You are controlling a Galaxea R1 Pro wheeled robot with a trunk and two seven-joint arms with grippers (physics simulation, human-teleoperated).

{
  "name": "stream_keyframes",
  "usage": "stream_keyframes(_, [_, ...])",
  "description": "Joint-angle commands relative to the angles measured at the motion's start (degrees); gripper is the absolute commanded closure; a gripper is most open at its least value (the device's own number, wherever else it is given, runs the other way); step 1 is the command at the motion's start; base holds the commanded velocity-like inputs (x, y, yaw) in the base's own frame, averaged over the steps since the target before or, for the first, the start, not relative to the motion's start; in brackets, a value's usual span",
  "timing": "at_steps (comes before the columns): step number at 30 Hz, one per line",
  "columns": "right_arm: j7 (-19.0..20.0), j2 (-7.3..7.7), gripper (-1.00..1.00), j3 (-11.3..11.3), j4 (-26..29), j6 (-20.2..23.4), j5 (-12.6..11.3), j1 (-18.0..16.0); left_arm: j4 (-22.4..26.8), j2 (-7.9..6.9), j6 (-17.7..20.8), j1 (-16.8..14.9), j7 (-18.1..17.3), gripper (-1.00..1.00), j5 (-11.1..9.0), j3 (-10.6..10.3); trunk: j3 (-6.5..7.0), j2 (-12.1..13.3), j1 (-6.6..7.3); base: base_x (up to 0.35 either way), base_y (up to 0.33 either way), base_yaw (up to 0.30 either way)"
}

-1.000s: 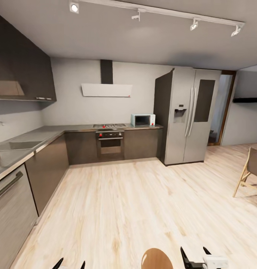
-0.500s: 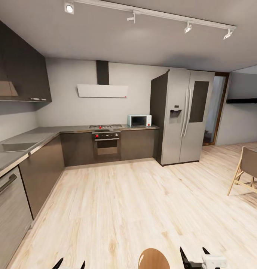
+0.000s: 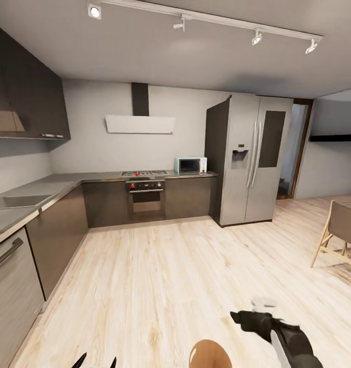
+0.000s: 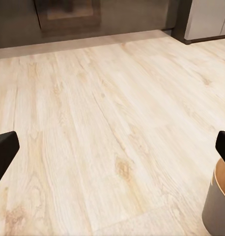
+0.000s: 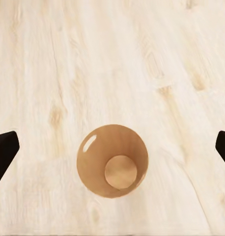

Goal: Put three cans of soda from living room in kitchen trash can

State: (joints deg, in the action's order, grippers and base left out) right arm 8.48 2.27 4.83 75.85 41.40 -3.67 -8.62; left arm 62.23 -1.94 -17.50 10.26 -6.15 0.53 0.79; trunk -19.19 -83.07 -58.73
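The tash can [image 3: 210,354] stands on the wood floor at the bottom edge of the head view, between my two arms. Its brown inside [image 5: 112,161] is seen from straight above in the right wrist view, with only the bare bottom in it. My right gripper [image 3: 245,321] hangs over the floor just right of the can; its dark fingertips [image 5: 5,150] stand far apart, open, with nothing between them. My left gripper [image 3: 96,361] pokes in low at the left, open and empty. The can's pale outside [image 4: 218,204] lies by its fingertips [image 4: 4,150]. The soda cans are out of view.
This is the kitchen: dark cabinets and a steel worktop [image 3: 22,204] along the left, an oven [image 3: 146,198] and a white microwave [image 3: 190,165] at the back, and a tall steel fridge [image 3: 252,158]. A chair [image 3: 341,232] stands at the right, and a doorway [image 3: 295,148] opens behind the fridge.
The camera first shifted a little, moving the whole kitchen in the picture. Since then my right arm has risen and swung forward and left, over by the tash can.
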Motion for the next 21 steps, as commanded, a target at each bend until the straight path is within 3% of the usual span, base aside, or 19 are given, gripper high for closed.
stream_keyframes(1, [-0.2,0.08,-1.00,0.0,-1.5,3.9,0.2,-3.6,0.0,0.00,0.0,0.0,0.0,-1.00,0.0,0.0,-0.01,0.0,0.00,0.000,0.000,0.000])
stream_keyframes(2, [-0.8,0.21,-1.00,0.0,-5.6,9.9,0.6,-10.7,0.0,0.00,0.0,0.0,0.0,-1.00,0.0,0.0,-0.01,0.0,0.00,0.000,0.000,0.000])
stream_keyframes(5, [-3.0,0.22,-1.00,-0.1,-15.0,15.1,2.0,-21.5,0.0,0.00,0.1,0.0,0.0,-1.00,0.0,0.0,-0.01,0.0,0.00,0.000,0.000,0.000])
stream_keyframes(8, [-5.9,0.17,-1.00,-0.1,-26.7,17.8,3.5,-31.7,0.0,0.00,0.1,0.0,0.0,-1.00,0.0,0.0,-0.01,0.0,0.00,0.000,0.000,0.000])
stream_keyframes(9, [-5.9,0.17,-1.00,-0.1,-26.7,17.8,3.5,-31.7,0.0,0.00,0.1,0.0,0.0,-1.00,0.0,0.0,-0.01,0.0,0.00,0.000,0.000,0.000])
stream_keyframes(12, [-7.8,0.36,-1.00,-0.1,-37.8,18.6,4.5,-40.2,0.0,0.00,0.1,0.0,0.0,-1.00,0.0,0.0,-0.01,0.0,0.00,0.000,0.000,0.000])
stream_keyframes(13, [-8.5,0.49,-1.00,0.0,-44.1,18.6,4.9,-44.6,0.0,0.00,0.1,0.0,0.0,-1.00,-0.1,0.1,-0.01,0.0,0.00,0.000,0.000,0.000])
stream_keyframes(18, [-9.8,0.55,-1.00,-0.1,-53.9,18.5,5.5,-51.5,0.0,0.04,0.2,0.0,0.0,-1.00,-0.2,0.1,-0.01,0.0,0.00,0.000,0.000,0.000])
stream_keyframes(21, [-10.0,0.53,-1.00,-0.1,-55.7,18.3,5.5,-52.7,0.1,0.07,0.4,0.0,0.0,-1.00,-0.3,0.2,-0.01,0.0,0.00,0.000,0.000,0.000])
